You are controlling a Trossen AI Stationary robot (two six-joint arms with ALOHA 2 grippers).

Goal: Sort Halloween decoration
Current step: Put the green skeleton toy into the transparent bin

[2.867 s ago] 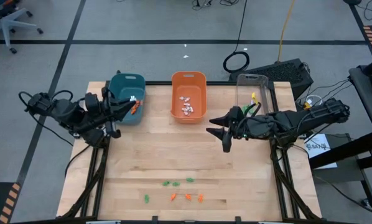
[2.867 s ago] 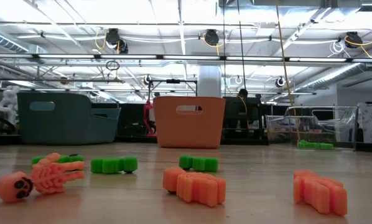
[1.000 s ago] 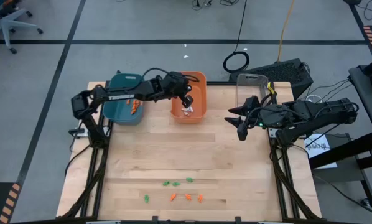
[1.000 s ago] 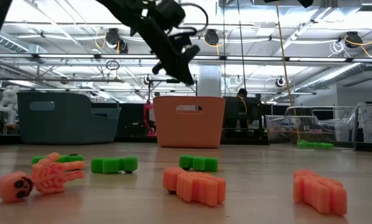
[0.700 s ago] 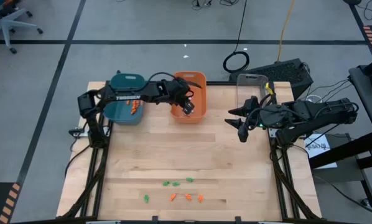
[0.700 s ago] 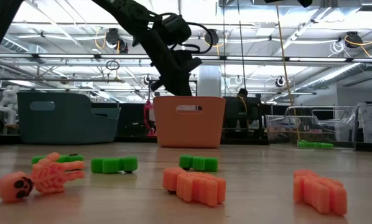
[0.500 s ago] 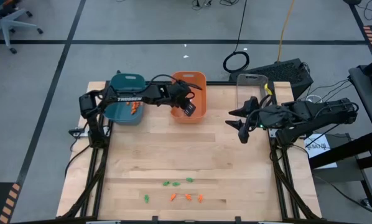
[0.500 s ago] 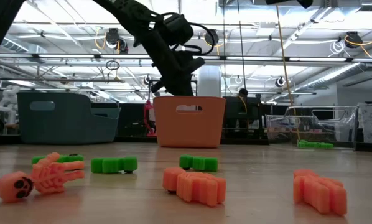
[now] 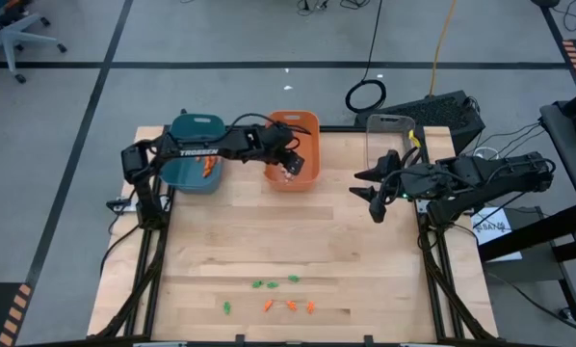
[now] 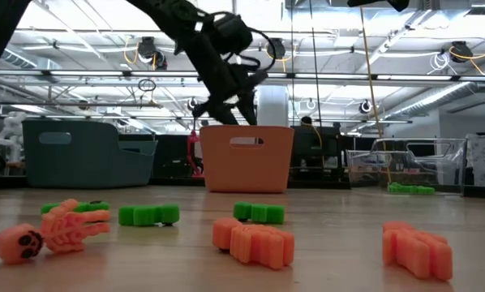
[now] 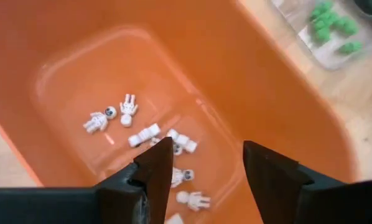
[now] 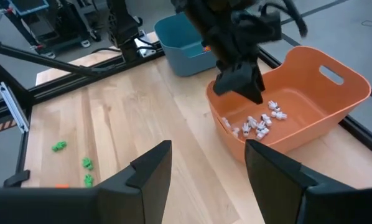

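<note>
My left gripper (image 9: pixel 289 166) hangs open over the orange bin (image 9: pixel 293 119), pointing slantwise down into it, with nothing between its fingers (image 11: pixel 208 155). Several white trinkets (image 11: pixel 150 134) lie on the bin's floor below it. Orange trinkets (image 9: pixel 208 164) lie in the teal bin (image 9: pixel 194 127), and green ones (image 10: pixel 410 189) in the clear bin (image 9: pixel 392 123). Loose green trinkets (image 9: pixel 274 282) and orange trinkets (image 9: pixel 290 306) lie on the table near its front edge. My right gripper (image 9: pixel 370 196) waits open above the table's right side, also holding nothing (image 12: pixel 208 158).
The three bins stand in a row along the table's far edge. The bare wooden tabletop (image 9: pixel 288 236) stretches between the bins and the loose trinkets at the front. A dark box and cables (image 9: pixel 442 108) lie beyond the table's far right corner.
My left gripper has moved across and sunk well down toward the orange bin, rolled about its own axis, and opened its fingers above the bin. My right gripper has shifted and turned a little.
</note>
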